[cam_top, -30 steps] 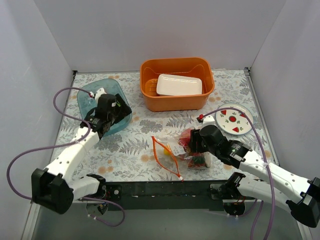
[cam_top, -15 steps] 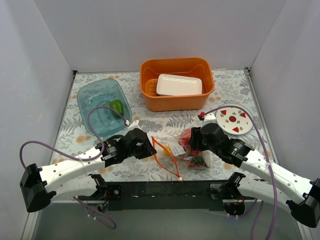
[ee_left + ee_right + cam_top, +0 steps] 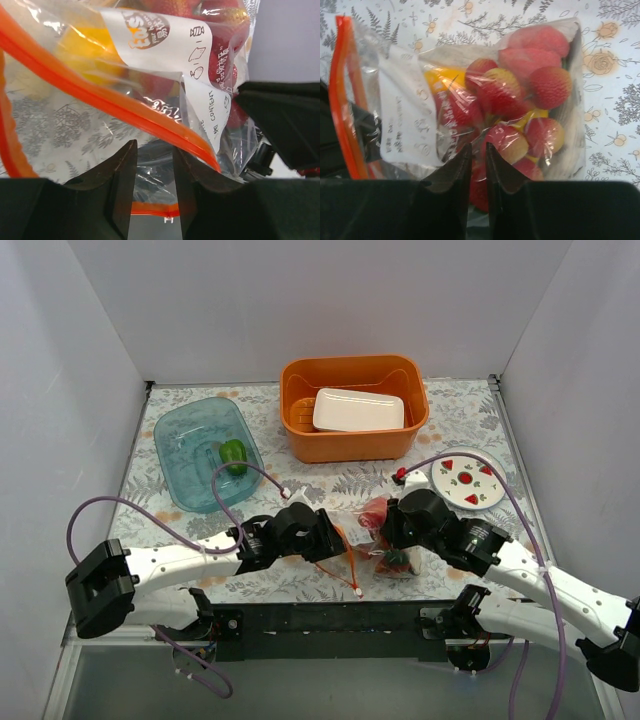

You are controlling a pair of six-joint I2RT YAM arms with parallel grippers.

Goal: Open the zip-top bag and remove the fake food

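The zip-top bag (image 3: pixel 365 545) lies near the table's front, its orange-red zip strip (image 3: pixel 350 562) toward the left. The fake food (image 3: pixel 374 511) inside is red, pinkish and yellow pieces (image 3: pixel 530 95). My right gripper (image 3: pixel 392 530) is closing over the food; in the right wrist view (image 3: pixel 478 146) its jaws are nearly together. My left gripper (image 3: pixel 335 540) is at the bag's mouth. In the left wrist view (image 3: pixel 155 147) its jaws are apart, with the zip strip (image 3: pixel 100 95) just beyond the tips. A green pepper (image 3: pixel 233 454) lies in the teal tray (image 3: pixel 185 440).
An orange basket (image 3: pixel 300 440) holding a white container (image 3: pixel 358 410) stands at the back centre. A white plate (image 3: pixel 480 485) with red triangles sits at the right, just behind my right arm. White walls close in the sides and back.
My left arm has swung from the teal tray, where the green pepper now lies, across to the bag's mouth. My right gripper has stayed over the bag and nearly closed.
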